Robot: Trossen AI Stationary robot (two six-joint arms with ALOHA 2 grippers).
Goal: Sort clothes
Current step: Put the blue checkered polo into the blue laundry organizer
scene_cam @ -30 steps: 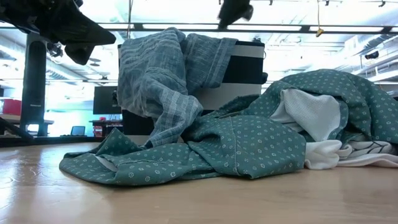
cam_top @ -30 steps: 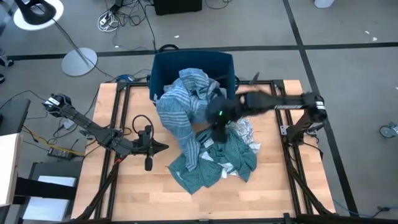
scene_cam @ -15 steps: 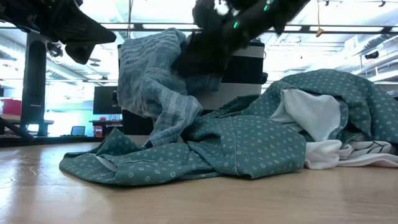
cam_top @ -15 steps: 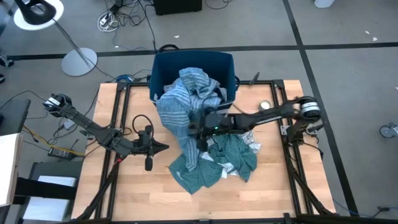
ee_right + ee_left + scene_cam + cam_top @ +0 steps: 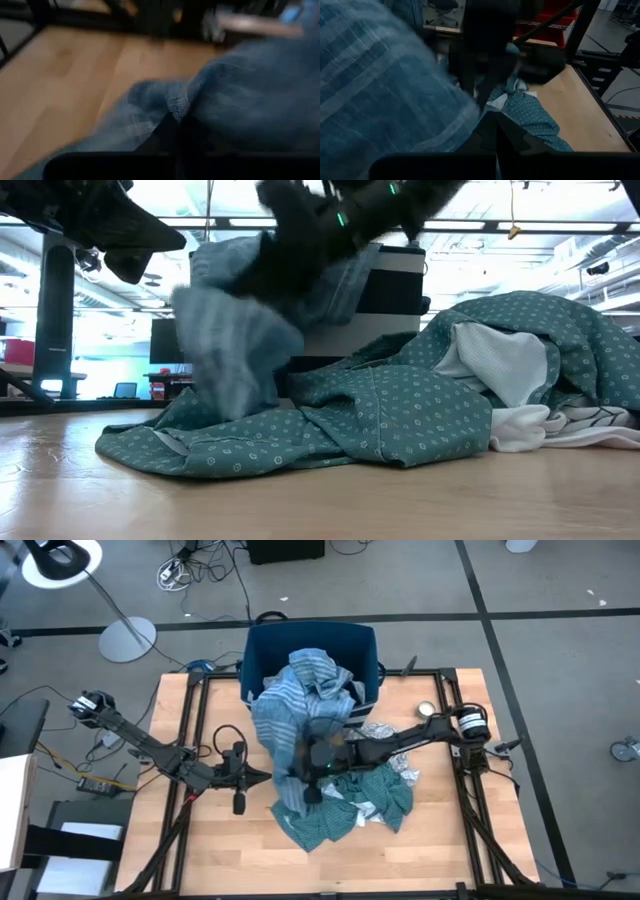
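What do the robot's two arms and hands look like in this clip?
Both arms are dark, slim and jointed. The right arm has a round silver-ringed joint near its base and small green lights by the right hand. The left arm trails black cables; the left hand ends in thin dark fingers.

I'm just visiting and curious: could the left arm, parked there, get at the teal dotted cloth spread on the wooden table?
Probably yes. The left gripper, shut, waits right beside the teal dotted cloth, with bare wooden table between. But the right gripper, shut on the light blue striped shirt, crowds that spot.
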